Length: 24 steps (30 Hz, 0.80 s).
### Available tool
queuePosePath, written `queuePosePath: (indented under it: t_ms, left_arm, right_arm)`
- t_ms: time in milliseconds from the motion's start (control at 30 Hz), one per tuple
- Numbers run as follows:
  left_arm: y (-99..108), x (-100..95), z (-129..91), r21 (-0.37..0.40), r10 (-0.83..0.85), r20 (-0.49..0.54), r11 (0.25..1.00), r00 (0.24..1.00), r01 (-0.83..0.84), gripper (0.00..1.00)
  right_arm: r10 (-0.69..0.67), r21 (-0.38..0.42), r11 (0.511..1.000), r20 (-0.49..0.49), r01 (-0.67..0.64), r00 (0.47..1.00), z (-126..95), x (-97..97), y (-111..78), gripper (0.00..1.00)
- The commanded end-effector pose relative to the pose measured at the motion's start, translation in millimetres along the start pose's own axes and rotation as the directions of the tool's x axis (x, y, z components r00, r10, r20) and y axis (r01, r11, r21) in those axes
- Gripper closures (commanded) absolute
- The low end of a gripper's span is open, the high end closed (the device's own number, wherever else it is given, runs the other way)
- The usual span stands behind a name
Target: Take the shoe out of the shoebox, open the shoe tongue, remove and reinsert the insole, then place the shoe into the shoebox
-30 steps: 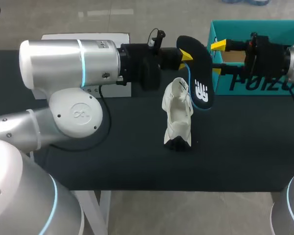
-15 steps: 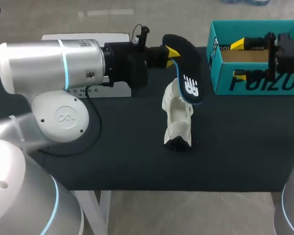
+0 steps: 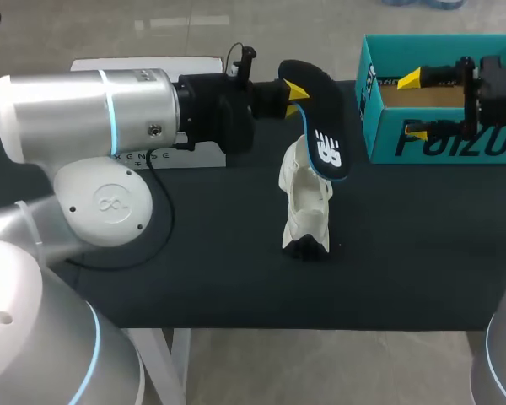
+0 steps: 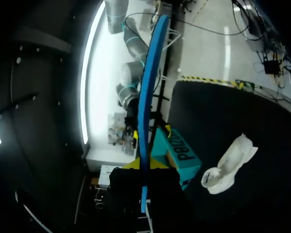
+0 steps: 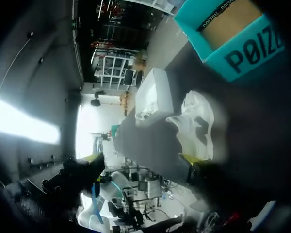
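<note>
A white shoe (image 3: 306, 207) stands on the black table (image 3: 422, 253), toe toward the back edge. Just above its opening hangs a black insole (image 3: 320, 126) with a blue rim, and my left gripper (image 3: 291, 91) is shut on the insole's upper end. In the left wrist view the insole (image 4: 148, 97) runs edge-on out from between the fingers of that gripper (image 4: 140, 165), with the shoe (image 4: 230, 165) off to one side below it. My right gripper (image 3: 411, 103) stands open and empty over the teal shoebox (image 3: 379, 143). Ahead of the right gripper (image 5: 141, 160) lies the shoe (image 5: 196, 126).
The teal shoebox (image 5: 237, 43) sits at the table's back right with its top open. A white box (image 3: 152, 63) stands at the back left behind my left arm; it also shows past the shoe as the white box (image 5: 155, 97).
My right gripper has let go of the insole, opened wide and drawn back right over the shoebox. My left arm has shifted a little left with the insole.
</note>
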<state>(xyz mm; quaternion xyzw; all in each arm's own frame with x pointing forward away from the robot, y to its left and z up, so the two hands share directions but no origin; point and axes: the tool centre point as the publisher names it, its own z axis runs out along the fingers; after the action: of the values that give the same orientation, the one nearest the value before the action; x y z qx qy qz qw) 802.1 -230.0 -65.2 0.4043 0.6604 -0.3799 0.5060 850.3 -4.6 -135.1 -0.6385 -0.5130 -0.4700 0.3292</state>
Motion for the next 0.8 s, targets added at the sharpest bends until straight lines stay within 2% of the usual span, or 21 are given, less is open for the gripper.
queuePosePath:
  t_ms: [33, 167, 267, 367, 467, 567, 700, 800]
  left_arm:
    - [-1, 0.4, 2, -0.002, 0.001, 0.000, 1.000, 1.000, -0.001, 1.00]
    - [-1, 0.4, 2, -0.002, 0.001, 0.000, 1.000, 1.000, -0.001, 1.00]
    - [-1, 0.4, 2, -0.002, 0.001, 0.000, 1.000, 1.000, -0.001, 1.00]
    - [-1, 0.4, 2, -0.002, 0.001, 0.000, 1.000, 1.000, -0.001, 1.00]
    - [-1, 0.4, 2, -0.002, 0.001, 0.000, 1.000, 1.000, -0.001, 1.00]
    - [-1, 0.4, 2, -0.002, 0.001, 0.000, 1.000, 1.000, -0.001, 1.00]
    - [-1, 0.4, 2, -0.002, 0.001, 0.000, 1.000, 1.000, -0.001, 1.00]
    - [-1, 0.4, 2, -0.002, 0.001, 0.000, 1.000, 1.000, -0.001, 1.00]
  right_arm:
    - [-0.071, 0.120, 0.990, 0.002, 0.070, 0.998, -38, -1.9, 4.3, 0.00]
    - [-0.138, 0.265, 0.955, 0.009, 0.131, 0.990, -57, -8.5, 10.3, 0.00]
    - [-0.169, 0.325, 0.936, 0.088, 0.132, 0.982, -62, -14.7, 14.7, 0.00]
    - [-0.177, 0.387, 0.913, 0.095, 0.127, 0.980, -68, -18.3, 16.6, 0.00]
    - [-0.190, 0.401, 0.909, 0.147, 0.117, 0.971, -69, -22.7, 18.5, 0.00]
    - [-0.179, 0.355, 0.928, 0.167, 0.110, 0.970, -74, -23.9, 22.0, 0.00]
    - [-0.145, 0.148, 0.983, 0.263, 0.109, 0.954, -84, -22.9, 29.2, 0.00]
    - [-0.118, 0.022, 0.993, 0.290, 0.116, 0.950, -89, -22.3, 31.6, 0.00]
